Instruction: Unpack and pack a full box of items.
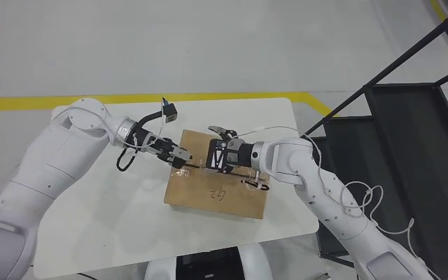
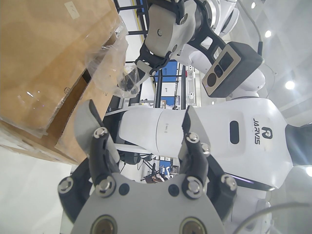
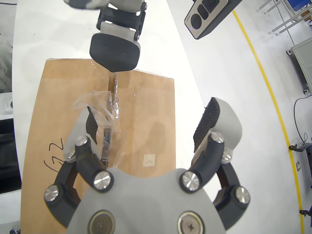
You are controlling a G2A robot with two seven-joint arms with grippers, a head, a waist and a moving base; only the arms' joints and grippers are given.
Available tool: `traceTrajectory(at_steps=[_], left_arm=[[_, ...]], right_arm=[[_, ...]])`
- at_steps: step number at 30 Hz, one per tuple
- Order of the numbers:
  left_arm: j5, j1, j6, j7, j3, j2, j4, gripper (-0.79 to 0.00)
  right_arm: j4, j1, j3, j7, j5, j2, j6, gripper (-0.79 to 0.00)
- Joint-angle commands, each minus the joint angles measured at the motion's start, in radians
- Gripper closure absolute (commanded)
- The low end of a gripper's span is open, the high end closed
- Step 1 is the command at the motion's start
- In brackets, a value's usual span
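A brown cardboard box (image 1: 217, 192) lies on the white table, flaps closed, with handwriting on top. A crumpled clear plastic bag (image 2: 107, 74) sticks out of the seam between the flaps (image 3: 107, 113). My right gripper (image 3: 151, 122) hangs over the box top (image 3: 151, 103), open wide, one finger against the plastic. My left gripper (image 2: 141, 118) is open too, at the box's (image 2: 48, 37) left part, a fingertip pointing down at the seam. In the top view both grippers, left (image 1: 183, 157) and right (image 1: 215, 155), meet above the box's far half.
The table (image 1: 105, 210) has bare room left of and behind the box. A dark metal stair frame (image 1: 399, 140) stands off the table's right side. A yellow floor line (image 1: 42, 103) runs behind the table. A white cable (image 1: 364, 196) hangs along the right arm.
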Motion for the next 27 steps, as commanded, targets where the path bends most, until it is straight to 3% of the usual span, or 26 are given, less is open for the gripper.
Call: traceTrajectory(at_steps=[1,2,3,6,8,11,13,16,19,21,24,27], left_arm=[[0.007,-0.002,0.0,0.0,0.003,-0.001,0.001,-0.453],[0.01,-0.004,0.0,0.0,0.004,-0.001,0.002,-0.533],[0.011,-0.005,0.0,0.0,0.006,-0.001,0.002,-0.557],[0.021,-0.01,0.0,0.0,0.012,0.001,0.003,-0.551],[0.023,-0.012,0.0,0.0,0.017,0.003,0.002,-0.613],[0.024,-0.015,0.0,0.0,0.024,0.006,-0.001,-0.64],[0.024,-0.018,0.0,0.0,0.028,0.009,-0.003,-0.72],[0.021,-0.021,0.0,0.0,0.032,0.015,-0.01,-0.674],[0.017,-0.023,0.0,0.0,0.037,0.022,-0.022,-0.539],[0.013,-0.025,0.0,0.0,0.043,0.027,-0.029,-0.385],[0.004,-0.031,0.0,0.0,0.055,0.032,-0.04,-0.385],[-0.002,-0.021,0.0,0.0,0.077,0.035,-0.074,-0.613]], right_arm=[[0.001,0.002,-0.003,0.001,-0.003,0.0,0.0,-0.785],[0.002,0.003,-0.004,0.0,-0.004,-0.001,-0.001,-0.785],[0.002,0.004,-0.005,-0.002,-0.005,-0.001,0.001,-0.785],[0.004,0.006,-0.006,-0.01,-0.002,-0.001,0.003,-0.785],[0.008,0.009,-0.007,-0.013,0.0,-0.002,0.005,-0.785],[0.015,0.016,-0.01,-0.014,0.006,-0.003,0.003,-0.785],[0.02,0.023,-0.015,-0.012,0.01,-0.005,0.0,-0.785],[0.025,0.033,-0.021,-0.01,0.011,-0.006,-0.002,-0.785],[0.029,0.041,-0.026,-0.007,0.014,-0.008,-0.004,-0.785],[0.032,0.045,-0.028,-0.007,0.016,-0.008,-0.005,-0.785],[0.036,0.047,-0.028,-0.008,0.017,-0.009,-0.005,-0.785],[0.046,0.067,-0.019,-0.018,0.019,-0.01,0.009,-0.785]])
